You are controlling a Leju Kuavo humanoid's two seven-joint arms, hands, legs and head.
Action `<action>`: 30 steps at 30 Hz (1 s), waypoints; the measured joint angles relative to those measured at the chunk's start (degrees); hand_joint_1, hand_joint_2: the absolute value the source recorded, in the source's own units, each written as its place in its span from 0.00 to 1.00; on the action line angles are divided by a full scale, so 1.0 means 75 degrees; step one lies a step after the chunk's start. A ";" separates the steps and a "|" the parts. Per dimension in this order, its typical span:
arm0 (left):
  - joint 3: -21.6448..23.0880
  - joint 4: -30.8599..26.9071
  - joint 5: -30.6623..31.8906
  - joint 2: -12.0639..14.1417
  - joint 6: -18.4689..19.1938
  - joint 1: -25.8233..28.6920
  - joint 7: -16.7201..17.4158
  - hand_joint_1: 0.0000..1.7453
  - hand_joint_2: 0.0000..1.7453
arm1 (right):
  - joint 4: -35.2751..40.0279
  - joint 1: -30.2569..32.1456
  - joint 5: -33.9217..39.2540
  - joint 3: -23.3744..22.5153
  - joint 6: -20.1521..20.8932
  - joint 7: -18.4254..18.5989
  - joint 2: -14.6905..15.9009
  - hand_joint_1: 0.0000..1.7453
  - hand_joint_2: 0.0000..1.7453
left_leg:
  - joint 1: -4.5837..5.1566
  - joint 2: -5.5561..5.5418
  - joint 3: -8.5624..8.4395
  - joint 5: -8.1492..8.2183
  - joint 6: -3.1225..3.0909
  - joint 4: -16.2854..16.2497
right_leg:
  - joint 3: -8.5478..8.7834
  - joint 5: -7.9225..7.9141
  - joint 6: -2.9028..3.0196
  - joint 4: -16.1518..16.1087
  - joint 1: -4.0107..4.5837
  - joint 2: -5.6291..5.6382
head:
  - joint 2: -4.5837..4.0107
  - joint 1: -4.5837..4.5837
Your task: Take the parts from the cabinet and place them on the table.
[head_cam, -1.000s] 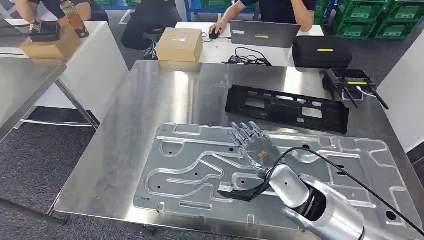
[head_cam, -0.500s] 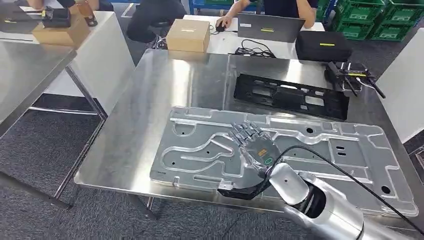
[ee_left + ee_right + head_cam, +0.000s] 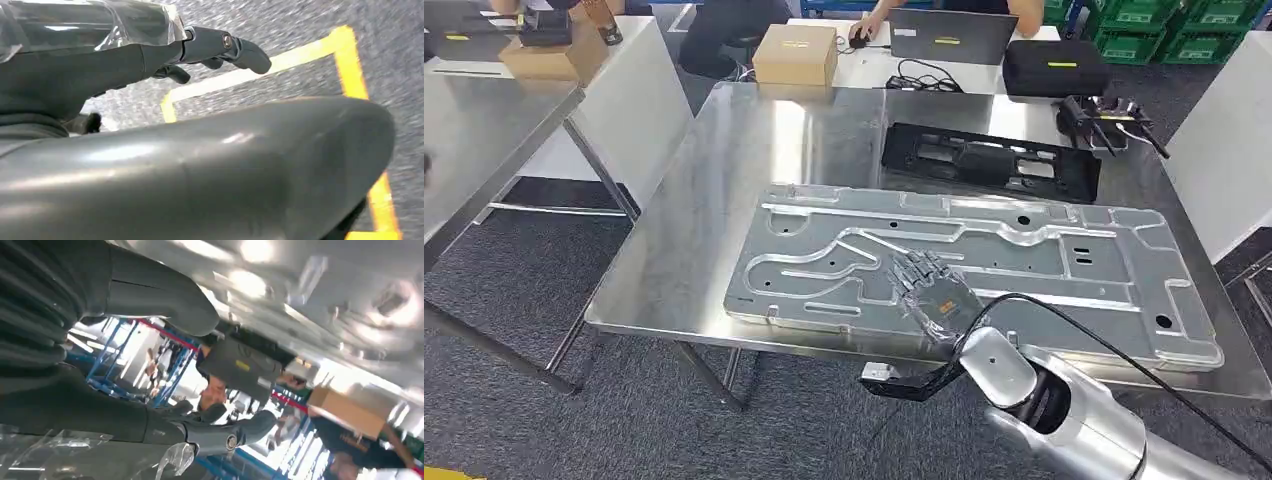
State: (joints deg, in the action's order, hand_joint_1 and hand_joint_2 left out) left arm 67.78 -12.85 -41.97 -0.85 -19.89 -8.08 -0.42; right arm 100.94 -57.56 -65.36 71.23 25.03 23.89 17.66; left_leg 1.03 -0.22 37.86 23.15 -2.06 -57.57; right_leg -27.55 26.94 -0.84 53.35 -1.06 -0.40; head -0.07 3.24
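Two parts lying flat on steel table (image 3: 694, 200): large silver stamped metal panel (image 3: 1044, 270) across the near half, black plastic frame (image 3: 989, 160) just beyond it toward the far edge, the two close but apart. Right hand (image 3: 932, 292) over the panel's near edge, fingers (image 3: 914, 268) spread and stretched forward, gripping nothing; touching the metal or just above it, cannot tell. Left hand (image 3: 220, 47) hanging over grey carpet with yellow floor tape (image 3: 350, 60), fingers loosely apart, nothing held. Beyond the table, cardboard box (image 3: 796, 53), laptop (image 3: 944, 35), black case (image 3: 1049, 68) and seated people on the far side; second steel table (image 3: 484, 130) off to the left.
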 joint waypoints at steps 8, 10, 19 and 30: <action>0.0000 0.0000 0.0020 -0.0003 0.0003 -0.0044 0.0038 0.00 0.00 | -0.0269 0.0322 0.1183 -0.0149 -0.0225 0.0578 -0.0094 0.00 1.00 | -0.0152 -0.0005 -0.0954 0.0191 0.0067 -0.0389 | -0.0775 -0.0628 -0.0067 0.0024 -0.0001 0.0005 | 0.0000 0.0000; 0.0000 0.0000 0.0076 0.0003 0.0003 -0.0117 0.0096 0.00 0.00 | -0.0447 0.0511 0.1873 -0.0414 -0.0628 0.0907 -0.0125 0.00 1.00 | -0.0095 -0.0011 -0.1728 0.0502 -0.0049 0.0857 | -0.0827 -0.0735 -0.0159 0.0023 0.0016 -0.0022 | 0.0000 -0.0003; 0.0000 0.0000 0.0271 -0.0012 0.0081 -0.0157 0.0256 0.00 0.00 | -0.2290 0.1948 0.3891 -0.1393 -0.3222 0.1187 0.0017 0.00 1.00 | -0.0054 0.0001 -0.0968 -0.0260 -0.0347 0.0845 | -0.1631 0.0810 -0.0427 0.2552 -0.0039 0.0022 | 0.0000 -0.0009; 0.0003 0.0000 0.0504 -0.0015 0.0195 -0.0167 0.0420 0.00 0.00 | -0.6154 0.4017 0.7649 -0.2917 -0.5408 -0.1024 -0.0198 0.00 0.00 | -0.0091 -0.0027 -0.0147 -0.0296 0.0017 0.0166 | 0.0012 0.0014 -0.0098 0.0117 -0.0032 -0.0126 | -0.0003 0.0005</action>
State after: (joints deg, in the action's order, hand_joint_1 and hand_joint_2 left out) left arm 67.80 -12.85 -38.18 -0.96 -18.43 -9.33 2.73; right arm 54.78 -27.42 -7.99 49.36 -15.54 16.20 16.18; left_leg 0.34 -0.42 36.75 20.92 -1.94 -56.33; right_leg -27.46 27.05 -1.57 54.23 -1.30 -1.34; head -0.09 3.28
